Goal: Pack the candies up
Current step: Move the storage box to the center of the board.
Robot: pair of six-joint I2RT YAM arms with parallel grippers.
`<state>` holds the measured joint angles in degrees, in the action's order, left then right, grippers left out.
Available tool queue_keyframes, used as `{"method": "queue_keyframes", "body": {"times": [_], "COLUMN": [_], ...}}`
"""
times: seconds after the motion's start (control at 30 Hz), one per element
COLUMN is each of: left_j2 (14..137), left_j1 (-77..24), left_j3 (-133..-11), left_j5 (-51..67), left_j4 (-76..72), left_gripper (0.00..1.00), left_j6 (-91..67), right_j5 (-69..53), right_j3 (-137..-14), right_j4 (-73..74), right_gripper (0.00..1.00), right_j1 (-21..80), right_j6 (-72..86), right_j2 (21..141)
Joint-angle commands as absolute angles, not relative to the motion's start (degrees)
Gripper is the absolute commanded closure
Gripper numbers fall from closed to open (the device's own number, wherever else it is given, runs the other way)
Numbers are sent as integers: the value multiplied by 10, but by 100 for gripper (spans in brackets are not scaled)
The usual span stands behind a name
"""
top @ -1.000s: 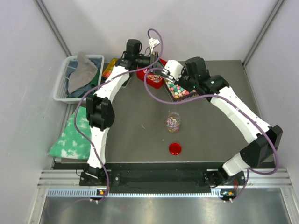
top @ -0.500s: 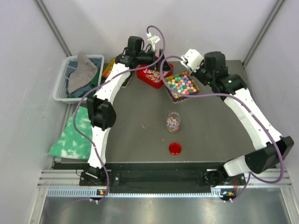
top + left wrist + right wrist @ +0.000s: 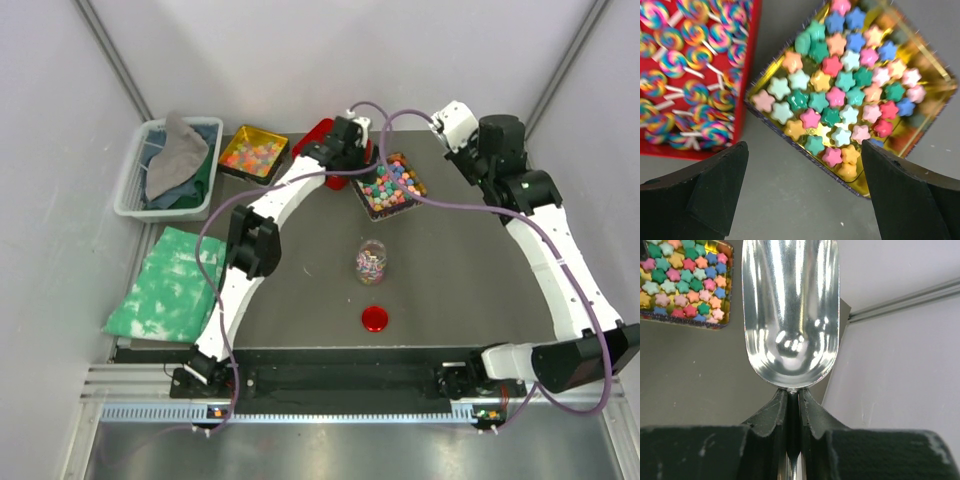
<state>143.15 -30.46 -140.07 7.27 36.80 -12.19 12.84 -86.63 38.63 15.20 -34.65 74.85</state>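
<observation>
Candies lie in three trays: star-shaped pastel ones in a gold tray (image 3: 850,85) (image 3: 390,187) (image 3: 685,280), swirl lollipops in a red tray (image 3: 690,75), orange-yellow gummies in a tray (image 3: 254,153) at the back left. A clear jar (image 3: 371,262) holding some candies stands mid-table, its red lid (image 3: 376,319) lying in front of it. My left gripper (image 3: 802,165) (image 3: 352,140) hovers open and empty over the gap between the red and gold trays. My right gripper (image 3: 793,395) (image 3: 455,118) is shut on the handle of an empty metal scoop (image 3: 790,315), raised at the back right.
A pale basket (image 3: 132,185) with cloths sits at the far left, with a green patterned cloth (image 3: 170,295) in front of it. White walls close in on both sides and the back. Purple cables loop over the trays.
The left gripper opened and came down over the gap beside the gold tray. The right arm took the scoop from the left gripper in mid-air and drew back right.
</observation>
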Motion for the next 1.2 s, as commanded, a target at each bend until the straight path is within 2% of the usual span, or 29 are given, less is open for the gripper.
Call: {"method": "queue_keyframes", "body": {"times": [0.0, 0.4, 0.6, 0.73, 0.77, 0.9, 1.17], "left_j2": [1439, 1459, 1477, 1483, 1485, 1480, 1423], "left_j1": [-330, -337, -347, -352, -355, -359, -359], "left_j3": [-1426, -1389, -1383, -1383, -1383, -1372, -1292], "left_j5": [-41, -50, -48, -49, -50, -49, -50], "left_j4": [387, 398, 398, 396, 396, 397, 395], "left_gripper": [1, 1, 5, 15, 22, 34, 43], "left_j6": [-135, -151, -151, -152, -152, -152, -146], "right_j5": [134, 115, 105, 100, 98, 94, 81], "right_j3": [-862, -867, -875, -873, -873, -873, -872], "right_j4": [359, 365, 372, 374, 373, 375, 380], "right_gripper": [100, 100, 100, 100, 100, 100, 100], "right_j1": [149, 149, 149, 149, 149, 149, 149], "right_j6": [-334, -324, -323, -320, -318, -316, -311], "right_j2": [715, 704, 701, 698, 698, 698, 698]}}
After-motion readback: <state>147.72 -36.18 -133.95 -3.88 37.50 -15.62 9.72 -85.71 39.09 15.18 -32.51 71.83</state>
